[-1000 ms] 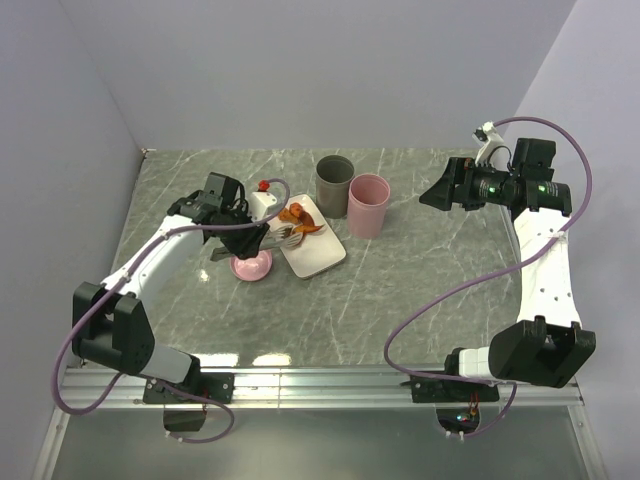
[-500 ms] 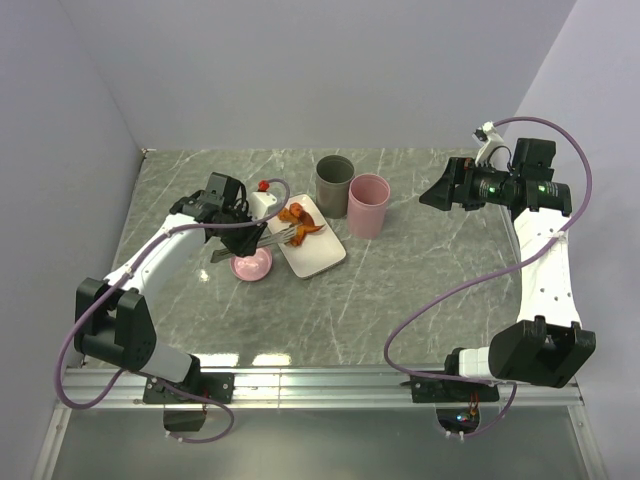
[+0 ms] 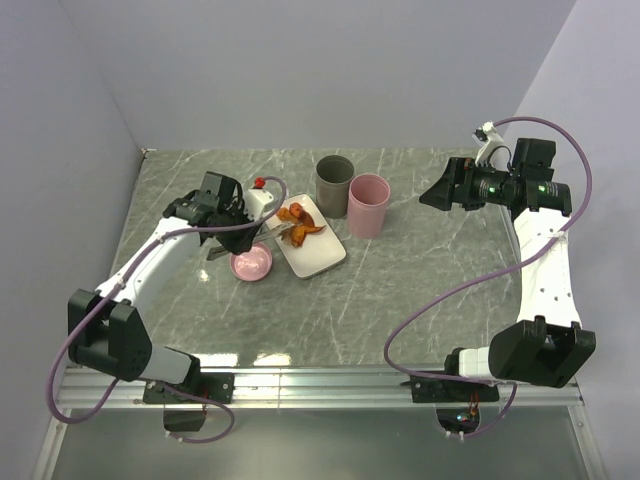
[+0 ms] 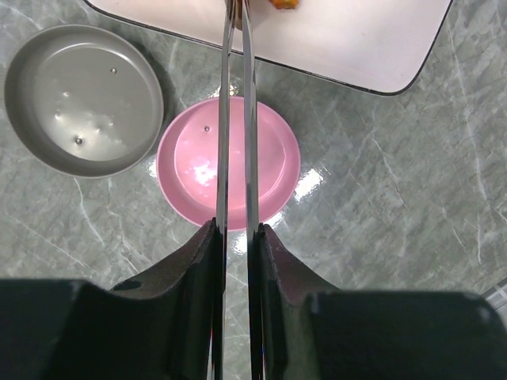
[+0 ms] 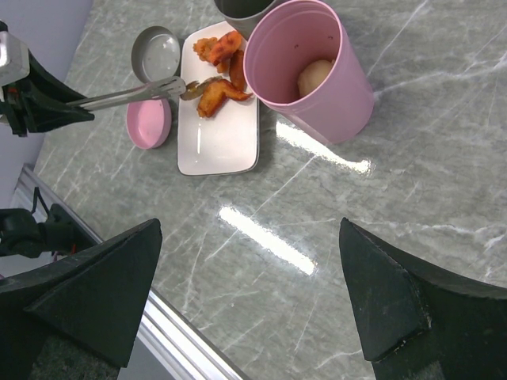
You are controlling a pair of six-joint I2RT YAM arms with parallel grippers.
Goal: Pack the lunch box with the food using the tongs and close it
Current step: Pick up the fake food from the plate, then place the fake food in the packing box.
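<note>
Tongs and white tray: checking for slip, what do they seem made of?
The long slim silver tongs look like bare metal: thin arms, mirror-like sheen. The flat white rectangular tray looks glossy, perhaps ceramic or melamine: smooth face, dark rim.

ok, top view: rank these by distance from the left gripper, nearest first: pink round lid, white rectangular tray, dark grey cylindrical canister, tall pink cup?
From the left gripper, which holds the slim metal tongs:
1. pink round lid, right beside it, toward the arm bases.
2. white rectangular tray, to its right.
3. dark grey cylindrical canister, right and toward the back.
4. tall pink cup, farthest right, next to the canister.
</note>
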